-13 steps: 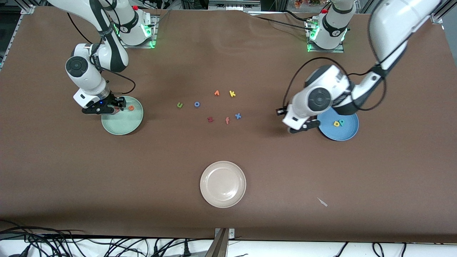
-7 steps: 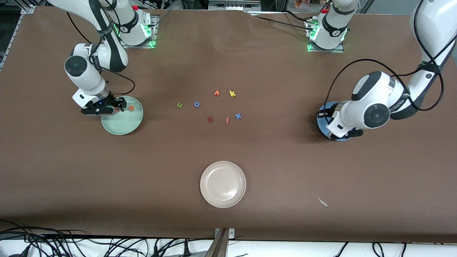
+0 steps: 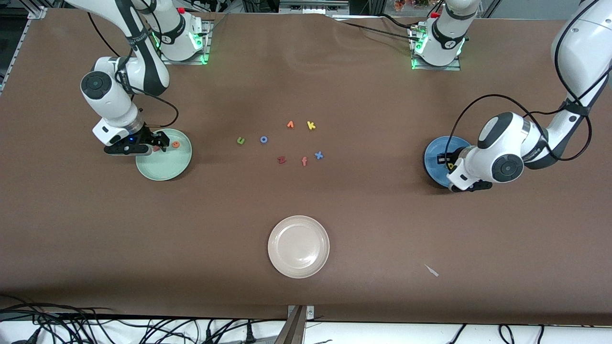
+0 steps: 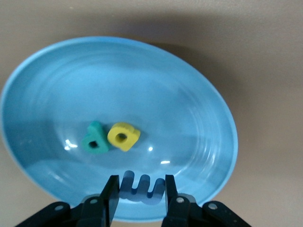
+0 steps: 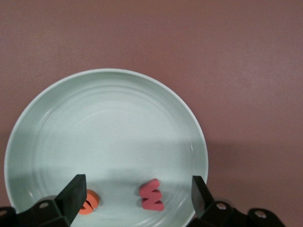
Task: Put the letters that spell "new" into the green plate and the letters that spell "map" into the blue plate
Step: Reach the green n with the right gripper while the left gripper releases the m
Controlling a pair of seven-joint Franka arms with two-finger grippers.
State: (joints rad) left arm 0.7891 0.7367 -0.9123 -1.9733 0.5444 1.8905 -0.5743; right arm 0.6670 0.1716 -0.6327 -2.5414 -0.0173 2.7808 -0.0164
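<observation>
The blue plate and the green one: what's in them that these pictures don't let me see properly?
- Front view: the left arm covers much of the blue plate; only the yellow letter peeks out.
- Front view: the right gripper half hides the pinkish-red letter on the green plate.
- Right wrist view: a finger covers part of the orange letter.

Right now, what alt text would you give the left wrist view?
The left gripper holds a blue foam letter m between its fingers, just over the round blue plate. A teal foam p and a yellow foam a lie touching in the plate, on the brown table.
</observation>
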